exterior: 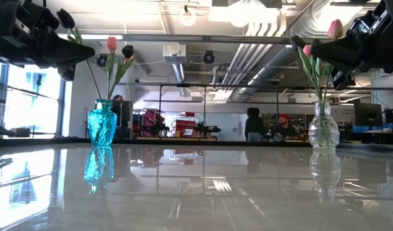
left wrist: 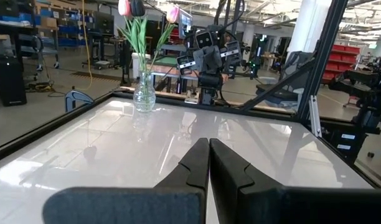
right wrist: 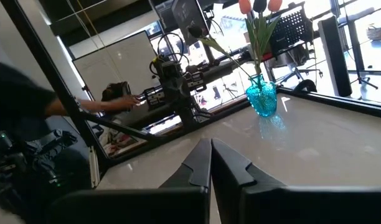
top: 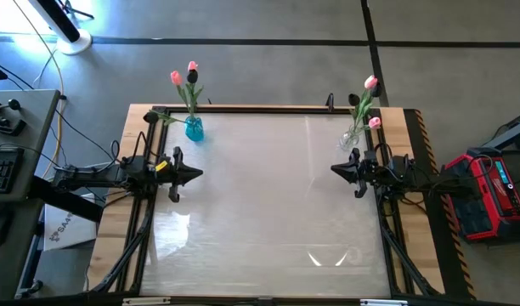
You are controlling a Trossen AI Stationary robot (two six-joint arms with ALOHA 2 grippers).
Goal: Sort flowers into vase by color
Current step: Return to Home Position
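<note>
Looks like the return-home step, with flowers (top: 192, 77) split between blue vase (top: 194, 129) and clear vase (top: 351, 138) at far corners, left gripper (top: 195, 174) and right gripper (top: 336, 170) both pressed together, empty; next calls only for parking arms clear of both.

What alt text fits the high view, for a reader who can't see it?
A blue glass vase of pink and near-black tulips stands at the white table's far left, a clear glass vase showing pink tulips at its far right. Both arms wait at the sides, left gripper and right gripper shut.
</note>
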